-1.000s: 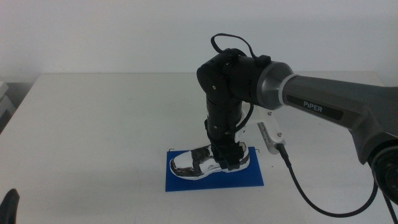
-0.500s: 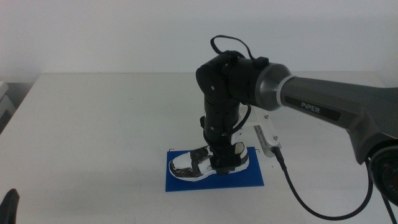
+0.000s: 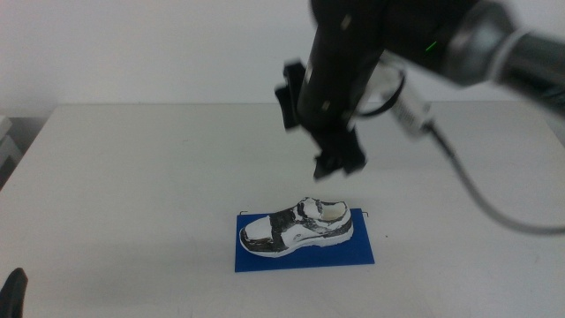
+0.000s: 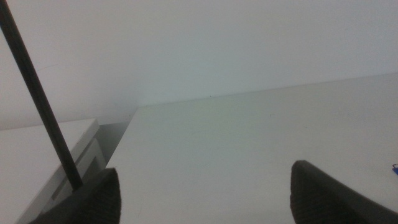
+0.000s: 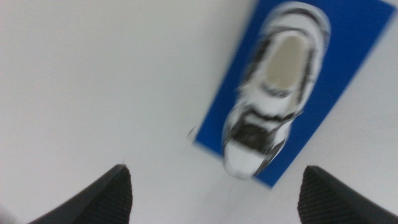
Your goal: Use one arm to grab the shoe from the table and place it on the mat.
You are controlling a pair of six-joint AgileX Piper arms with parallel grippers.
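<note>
White counter (image 3: 132,185) is stretching wide under a pale wall, carrying the blue mat (image 3: 305,253) near its front edge. Lying on the mat, sole down, is the shoe (image 3: 296,227), its toe pointing left in the middle view. Hanging above and slightly behind the shoe, apart from it, is the right pincer (image 3: 340,162), its jaws spread and holding nothing. Bare counter is lying open all around the mat. Waiting at the front left corner is the left pincer (image 4: 205,193), jaws spread.
</note>
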